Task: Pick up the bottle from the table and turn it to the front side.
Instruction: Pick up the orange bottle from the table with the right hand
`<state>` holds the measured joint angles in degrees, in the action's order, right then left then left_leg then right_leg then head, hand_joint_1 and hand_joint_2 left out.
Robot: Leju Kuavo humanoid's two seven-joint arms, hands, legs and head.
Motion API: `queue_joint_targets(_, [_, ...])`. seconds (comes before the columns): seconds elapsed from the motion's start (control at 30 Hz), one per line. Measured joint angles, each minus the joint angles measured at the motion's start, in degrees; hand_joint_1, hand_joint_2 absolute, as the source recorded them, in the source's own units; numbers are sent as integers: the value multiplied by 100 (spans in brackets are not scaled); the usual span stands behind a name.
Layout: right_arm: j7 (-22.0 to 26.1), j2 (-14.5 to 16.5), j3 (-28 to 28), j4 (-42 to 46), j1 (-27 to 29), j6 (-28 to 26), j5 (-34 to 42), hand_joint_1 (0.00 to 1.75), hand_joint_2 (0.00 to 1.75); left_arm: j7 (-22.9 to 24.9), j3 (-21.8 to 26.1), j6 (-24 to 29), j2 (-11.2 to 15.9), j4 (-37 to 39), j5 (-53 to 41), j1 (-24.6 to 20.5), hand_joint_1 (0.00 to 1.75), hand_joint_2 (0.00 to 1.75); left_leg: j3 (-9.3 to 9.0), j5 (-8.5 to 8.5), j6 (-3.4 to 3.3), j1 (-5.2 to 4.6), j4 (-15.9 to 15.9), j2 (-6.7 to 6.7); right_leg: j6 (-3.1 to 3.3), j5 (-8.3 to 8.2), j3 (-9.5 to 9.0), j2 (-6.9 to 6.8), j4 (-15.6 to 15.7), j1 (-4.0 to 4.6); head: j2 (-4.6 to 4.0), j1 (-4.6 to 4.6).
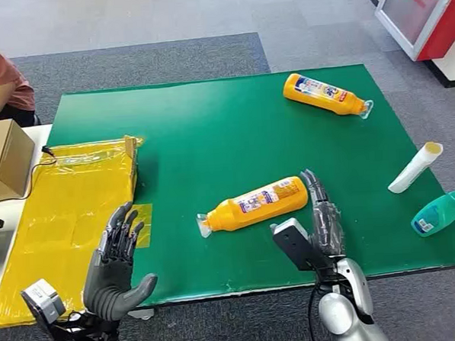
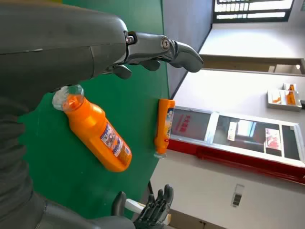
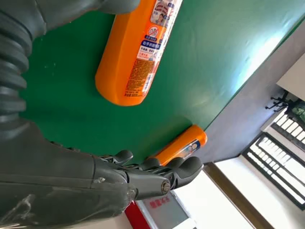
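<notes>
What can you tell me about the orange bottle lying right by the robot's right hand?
The near orange bottle looks like glossy plastic, with a white printed label on its side and a clear cap. It lies flat on the green mat, cap toward the robot's left, base toward its right. The right hand sits beside the base, fingers straight; whether they touch it is unclear. Nothing grips it.

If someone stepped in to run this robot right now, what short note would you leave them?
Left hand: open, fingers spread, raised over the table's near left edge, holding nothing.
Right hand: open, beside the base of the near orange bottle; contact not clear.
That bottle lies on its side on the green mat, label showing. A second orange bottle lies farther back.
Done: nothing lifted yet.
Left: grip the near bottle, lift it, turn it front side out.
</notes>
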<state>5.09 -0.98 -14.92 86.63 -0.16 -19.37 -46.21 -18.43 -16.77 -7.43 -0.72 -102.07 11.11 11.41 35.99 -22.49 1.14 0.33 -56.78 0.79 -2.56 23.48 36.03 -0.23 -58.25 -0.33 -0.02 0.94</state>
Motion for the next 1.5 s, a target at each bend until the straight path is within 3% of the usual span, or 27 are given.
queue_joint_targets(0.17, [25, -31, 27, 4, 1, 132, 71, 0, 175, 1, 44, 0, -17, -16, -41, 9, 0, 175, 0, 0, 0, 0, 0, 0, 0, 0, 0, 0, 0, 0, 0, 0])
queue_joint_targets(0.4, [740, -44, 225, 256, 102, 1728, 3462, 0, 175, -202, 158, 104, -13, -33, -224, 25, 0, 175, 0, 0, 0, 0, 0, 0, 0, 0, 0, 0, 0, 0, 0, -1])
queue_joint_targets(0.53, [839, -60, 309, 422, 185, 2216, 4427, 0, 175, -316, 167, 675, 29, -26, -1110, -12, 0, 175, 0, -1, 0, 0, 0, 0, 0, 1, 1, 0, 0, 0, 0, -1])
queue_joint_targets(0.63, [867, -120, 321, 528, 225, 2302, 4607, 0, 175, -319, 156, 1090, 89, -7, -1849, -60, 0, 175, -1, -1, 0, 0, 0, 0, 0, 0, 1, 0, 0, 0, 0, 0])
queue_joint_targets(0.7, [859, -161, 320, 573, 226, 2062, 4168, 0, 175, -319, 131, 1108, 118, 4, -1928, -76, 0, 175, -1, -1, 0, 0, 0, 0, 0, 0, 0, 1, 0, 0, 0, 0])
queue_joint_targets(0.87, [341, -245, 246, 631, 143, 1167, 1899, 0, 175, -304, 86, 779, 129, -14, -1558, -67, 0, 175, 0, -1, 0, 0, 0, 0, 0, 0, -1, 1, 0, 0, 0, 0])
queue_joint_targets(1.2, [-1189, -445, -233, -136, -631, 999, -1693, 0, 175, -42, -20, 155, -152, -111, -1047, -333, 0, 175, -2, 6, -3, 0, 0, 0, -3, -7, -3, 0, 0, 0, 0, -1])
queue_joint_targets(1.27, [-1272, -463, -348, -444, -856, 1053, -2011, 0, 175, 10, -97, 68, -190, -111, -1041, -466, 0, 175, -2, 10, -4, 0, -1, 0, -3, -9, -3, 0, 0, 0, 0, -1])
queue_joint_targets(1.5, [-1257, -464, -577, -1514, -1511, 1317, -2014, 0, 175, 238, -506, -205, -244, -97, -875, -1008, 0, 175, -2, 15, -7, -1, -1, 0, -8, -14, -4, 0, 0, -1, 0, 0])
